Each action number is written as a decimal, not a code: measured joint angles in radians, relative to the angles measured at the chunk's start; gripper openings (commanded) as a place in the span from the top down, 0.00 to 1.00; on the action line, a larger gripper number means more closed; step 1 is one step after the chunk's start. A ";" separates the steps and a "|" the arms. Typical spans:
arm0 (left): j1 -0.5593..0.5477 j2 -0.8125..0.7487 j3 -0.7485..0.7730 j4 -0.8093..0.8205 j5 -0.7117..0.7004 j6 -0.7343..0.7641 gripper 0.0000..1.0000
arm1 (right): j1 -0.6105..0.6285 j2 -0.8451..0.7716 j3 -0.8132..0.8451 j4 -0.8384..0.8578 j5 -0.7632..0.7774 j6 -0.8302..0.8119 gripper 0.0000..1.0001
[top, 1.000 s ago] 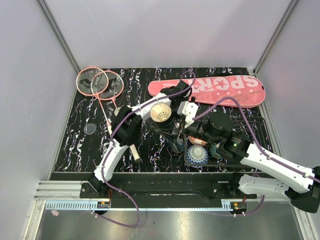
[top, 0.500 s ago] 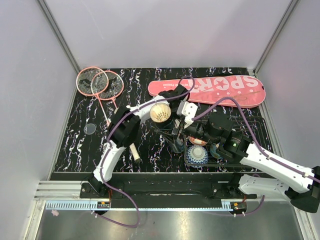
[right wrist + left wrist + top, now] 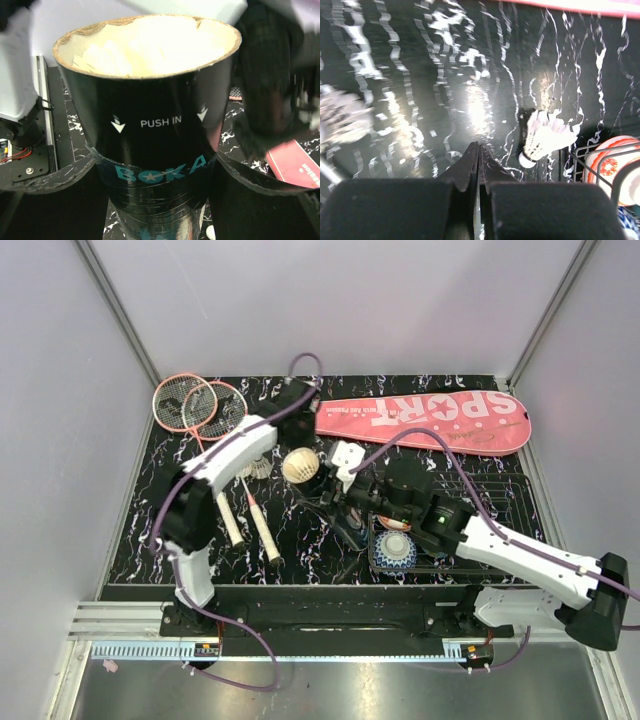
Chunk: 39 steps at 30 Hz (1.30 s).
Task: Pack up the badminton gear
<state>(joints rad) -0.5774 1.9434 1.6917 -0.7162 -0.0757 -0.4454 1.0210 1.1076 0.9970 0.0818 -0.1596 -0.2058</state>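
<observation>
My right gripper (image 3: 155, 170) is shut on the long black tube (image 3: 150, 120), which tilts up with its open mouth (image 3: 300, 465) toward the left. Pale feathery shapes show inside that mouth. My left gripper (image 3: 479, 145) is shut and empty, above the mat near the pink "SPORT" cover (image 3: 430, 418) at the back, about (image 3: 300, 408) in the top view. One white shuttlecock (image 3: 545, 137) lies on the mat ahead of it to the right, and another shuttlecock (image 3: 262, 469) lies left of the tube. Two pink rackets (image 3: 200, 405) lie at the back left.
A black wire basket (image 3: 500, 490) at the front right holds patterned bowls (image 3: 395, 550). A small clear disc (image 3: 180, 497) lies on the mat at the left. Grey walls close in the mat on three sides.
My left gripper has shut and its arm has swung from the tube's mouth toward the back left. The racket handles now show. The tube's mouth has shifted slightly left.
</observation>
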 measured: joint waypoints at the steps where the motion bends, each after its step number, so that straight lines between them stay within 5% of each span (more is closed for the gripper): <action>1: 0.031 -0.053 -0.026 -0.001 -0.003 -0.009 1.00 | -0.001 0.019 0.006 -0.004 0.003 -0.002 0.63; 3: 0.090 -0.163 -0.084 0.008 0.002 -0.025 0.95 | -0.005 0.060 0.021 -0.006 0.009 -0.005 0.64; 6: 0.177 -0.309 -0.154 0.023 0.043 -0.030 0.58 | -0.018 0.102 0.044 -0.018 0.011 -0.006 0.64; 7: 0.200 -0.338 -0.159 0.023 0.069 -0.034 0.37 | -0.021 0.106 0.049 -0.020 0.011 -0.006 0.63; 10: 0.209 -0.348 -0.161 0.067 0.173 -0.064 0.20 | -0.024 0.108 0.073 -0.021 0.013 0.006 0.64; 16: 0.138 -0.117 -0.150 0.158 0.377 -0.146 0.20 | -0.025 0.134 0.147 0.005 0.009 0.060 0.64; 22: 0.062 0.156 0.029 0.104 0.419 -0.210 0.22 | -0.025 0.137 0.143 0.010 0.020 0.089 0.64; 31: -0.004 0.193 0.074 0.081 0.401 -0.320 0.33 | -0.026 0.090 0.047 0.009 0.037 0.107 0.65; 39: -0.042 0.239 0.117 0.020 0.313 -0.343 0.31 | -0.026 0.043 0.035 0.005 0.035 0.103 0.64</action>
<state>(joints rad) -0.6193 2.1822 1.8084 -0.6964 0.2371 -0.7879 0.9955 1.1503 1.0317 0.0868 -0.1242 -0.1024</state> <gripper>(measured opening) 0.660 0.715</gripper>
